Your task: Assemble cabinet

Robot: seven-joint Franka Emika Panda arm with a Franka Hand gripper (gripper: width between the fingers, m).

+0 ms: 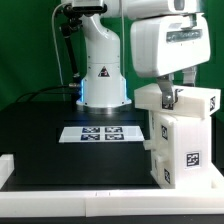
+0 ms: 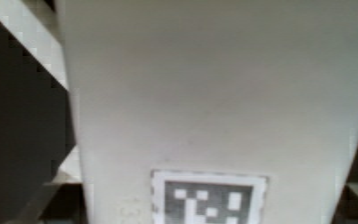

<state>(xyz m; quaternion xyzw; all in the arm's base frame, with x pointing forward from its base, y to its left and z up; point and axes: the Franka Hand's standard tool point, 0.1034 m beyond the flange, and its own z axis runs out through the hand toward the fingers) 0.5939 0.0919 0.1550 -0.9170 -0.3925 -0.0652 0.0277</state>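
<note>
Reaching straight down, the gripper meets the top of the cabinet; whether it pinches or is open, I cannot tell. Behind it lies the marker board on the black table.

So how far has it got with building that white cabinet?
Fairly far, it seems. The cabinet already stands as a boxy stack at the exterior view's right, tags showing on its front. In hand: the arm's fingers are down at its top piece, though I cannot tell whether they grip it; the wrist view shows only a white tagged panel. What remains cannot be judged; no loose parts show.
</note>
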